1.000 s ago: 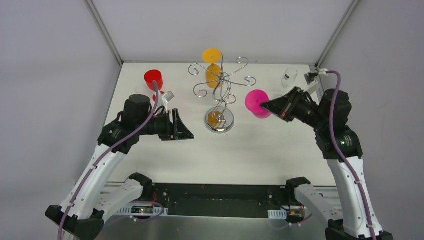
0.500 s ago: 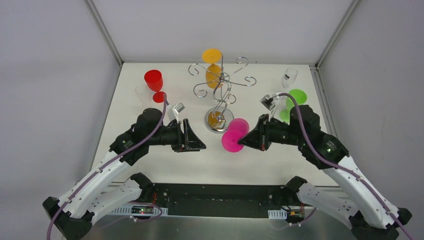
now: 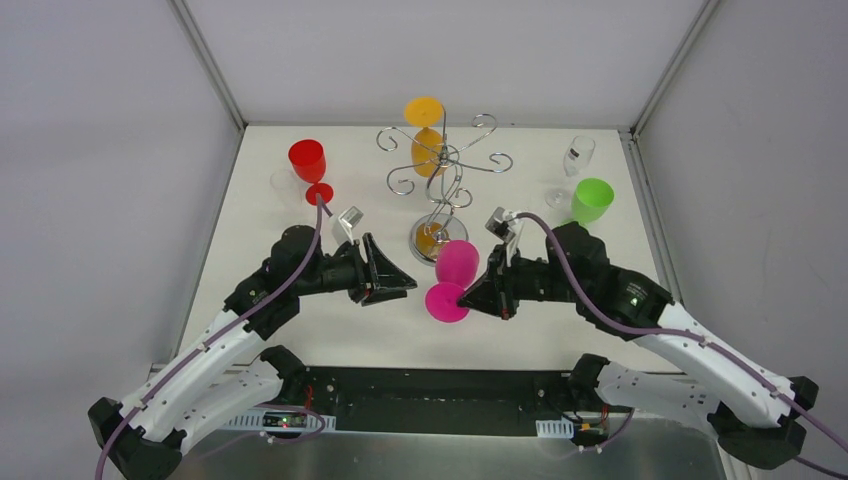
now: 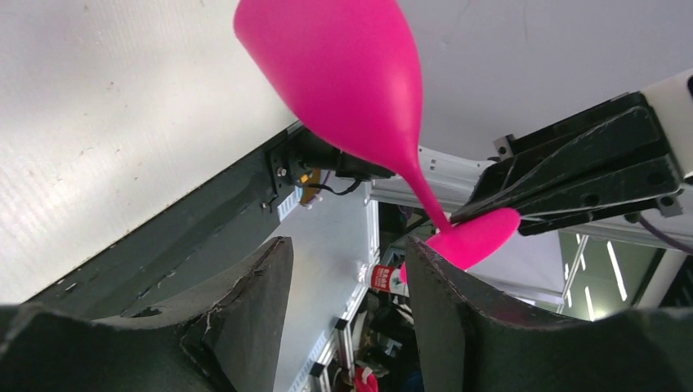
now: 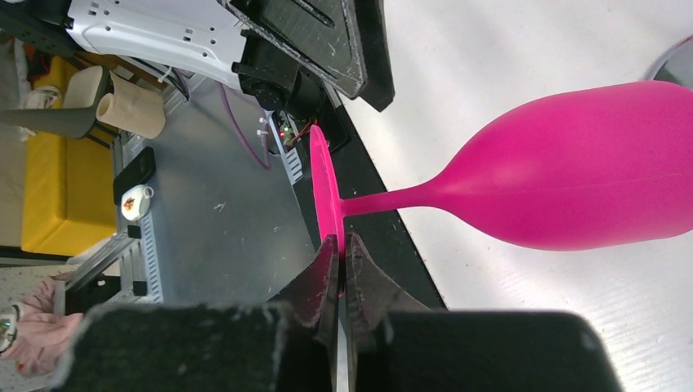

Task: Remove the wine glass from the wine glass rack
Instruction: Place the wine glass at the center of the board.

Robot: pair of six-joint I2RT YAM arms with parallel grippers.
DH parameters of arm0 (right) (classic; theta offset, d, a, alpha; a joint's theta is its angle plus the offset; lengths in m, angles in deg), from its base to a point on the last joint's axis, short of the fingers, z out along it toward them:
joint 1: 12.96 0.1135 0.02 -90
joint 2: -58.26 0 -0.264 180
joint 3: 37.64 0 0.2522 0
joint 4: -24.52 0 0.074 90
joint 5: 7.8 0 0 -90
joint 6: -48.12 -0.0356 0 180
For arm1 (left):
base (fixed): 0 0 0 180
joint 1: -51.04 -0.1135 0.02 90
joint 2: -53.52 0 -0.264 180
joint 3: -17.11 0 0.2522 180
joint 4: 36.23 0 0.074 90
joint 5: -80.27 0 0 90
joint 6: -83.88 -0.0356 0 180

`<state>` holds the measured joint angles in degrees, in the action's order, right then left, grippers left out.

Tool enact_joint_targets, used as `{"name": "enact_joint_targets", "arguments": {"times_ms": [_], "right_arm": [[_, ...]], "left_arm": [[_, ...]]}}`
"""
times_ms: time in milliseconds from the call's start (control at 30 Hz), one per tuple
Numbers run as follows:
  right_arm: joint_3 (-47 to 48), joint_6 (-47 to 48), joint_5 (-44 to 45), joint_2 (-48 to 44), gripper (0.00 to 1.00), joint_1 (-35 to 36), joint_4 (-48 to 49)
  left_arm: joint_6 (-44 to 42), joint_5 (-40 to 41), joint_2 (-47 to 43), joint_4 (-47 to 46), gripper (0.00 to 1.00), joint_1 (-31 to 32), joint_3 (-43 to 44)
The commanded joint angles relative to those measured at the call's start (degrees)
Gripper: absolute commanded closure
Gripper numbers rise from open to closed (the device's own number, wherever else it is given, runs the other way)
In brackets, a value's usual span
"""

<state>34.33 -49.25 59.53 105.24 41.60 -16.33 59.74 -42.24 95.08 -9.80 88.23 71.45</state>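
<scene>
Pink wine glass (image 3: 456,266), clear of the wine glass rack (image 3: 441,160) just beyond both grippers, is clamped by its foot's rim in the right gripper (image 3: 469,297), while the left gripper (image 3: 404,284) faces it close by, jaws apart.

There were 6 wine glasses: 1 pink glass (image 3: 457,263), 1 red glass (image 3: 307,158), 1 orange glass (image 3: 424,110), 1 green glass (image 3: 592,198), 2 clear glasses (image 3: 578,152); and 1 wine glass rack (image 3: 441,160).
</scene>
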Motion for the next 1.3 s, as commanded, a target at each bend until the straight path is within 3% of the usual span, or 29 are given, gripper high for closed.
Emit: {"name": "enact_joint_targets", "arguments": {"times_ms": [0,333,967,1267], "right_arm": [[0.32,4.71,3.93,1.69,1.00,3.62,5.50],[0.18,14.49,10.33,5.53,1.00,12.28,11.96],[1.33,28.62,26.41,10.92,1.00,23.74,17.06],[2.83,30.86,28.63,12.75,1.00,26.30,15.96]], "left_arm": [[3.64,-0.62,-0.89,-5.63,0.46,0.69,-0.92],[9.47,-4.22,-0.22,-16.67,0.44,0.69,-5.12],[9.85,-5.41,-1.05,-18.03,0.44,0.69,-8.12],[9.29,-5.56,-0.78,-17.83,0.47,0.69,-7.73]]}}
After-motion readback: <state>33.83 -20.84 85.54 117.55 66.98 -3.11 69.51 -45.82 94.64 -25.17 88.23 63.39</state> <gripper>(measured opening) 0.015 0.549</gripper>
